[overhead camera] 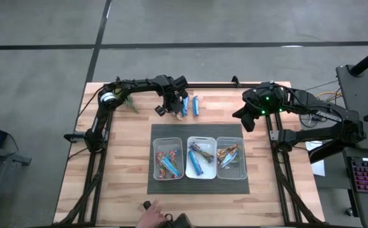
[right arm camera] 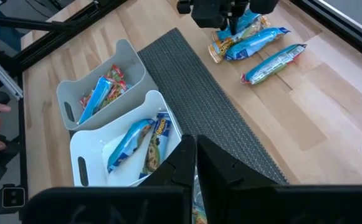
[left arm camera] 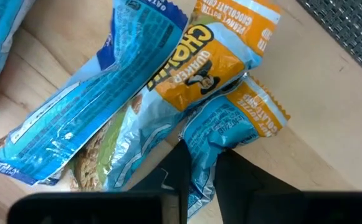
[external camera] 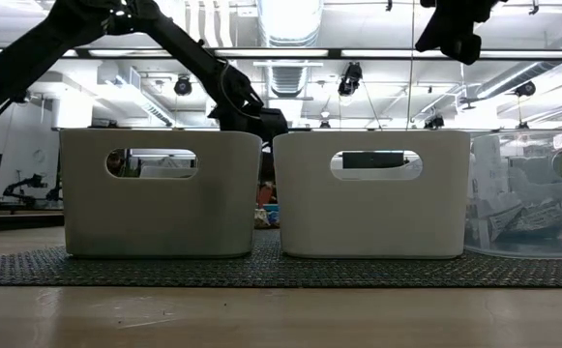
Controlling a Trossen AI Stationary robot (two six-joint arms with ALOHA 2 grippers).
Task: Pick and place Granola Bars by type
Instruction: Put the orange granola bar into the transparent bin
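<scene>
Your left gripper [left arm camera: 196, 168] is down on the loose pile of granola bars [overhead camera: 189, 106] at the far edge of the table, beyond the dark mat [overhead camera: 197, 187], and its fingers [left arm camera: 179, 177] are pinched across the blue middle of a blue-and-orange bar [left arm camera: 221, 127]. On that wrapper you can read "CHOCOLATE CHIP" in part along the orange end. The bar lying across it is a Quaker Chewy bar [left arm camera: 196, 71]: "CHEWY" and "QUAKER" show on its orange panel, with "PEANUT BUTTER CHOCOLATE CHIP" on its end flap. A plain blue wrapper [left arm camera: 87, 121] lies alongside; its small print is too fine to read.

From overhead, the loose bars lie close together with their long axes running roughly from the far edge toward the bins; the outermost blue bar [right arm camera: 274, 64] sits just apart from the rest.

On the mat, three bins stand in a row: the left bin [overhead camera: 168, 158] holds blue-and-red bars, the middle bin [overhead camera: 200, 158] blue ones, the right clear bin [overhead camera: 230, 158] brown ones.

Your right gripper [right arm camera: 195, 163] hovers above the right side of the table with fingers pressed together, holding nothing
</scene>
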